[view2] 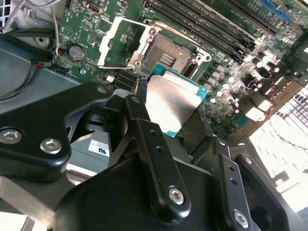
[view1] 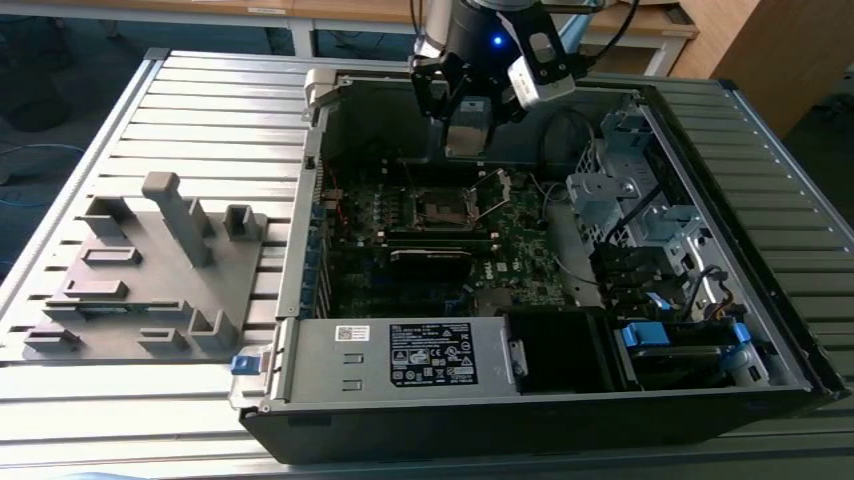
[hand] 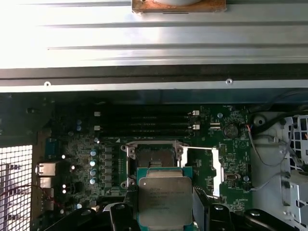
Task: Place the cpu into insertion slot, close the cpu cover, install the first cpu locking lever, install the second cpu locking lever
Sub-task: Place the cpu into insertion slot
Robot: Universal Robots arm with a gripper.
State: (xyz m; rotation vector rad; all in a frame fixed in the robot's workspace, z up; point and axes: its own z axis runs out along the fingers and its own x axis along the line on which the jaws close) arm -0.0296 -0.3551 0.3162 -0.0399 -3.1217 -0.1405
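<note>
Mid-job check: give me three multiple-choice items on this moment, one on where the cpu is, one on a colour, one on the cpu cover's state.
1. Where is the cpu?
A. seated in the insertion slot
B. held in the hand above the motherboard
C. lying flat on the motherboard

2. What colour borders the cpu's silver top?
A. red
B. yellow
C. blue-green

3. How does the cpu cover stand?
A. swung open, off the insertion slot
B. shut over an empty insertion slot
C. shut over the cpu

Answers:
1 B: the hand clamps the cpu's edges, and the insertion slot beyond it lies empty.
2 C: a blue-green edge frames the metal top in both wrist views.
3 A: the frame is tipped back beside the bare insertion slot.
</note>
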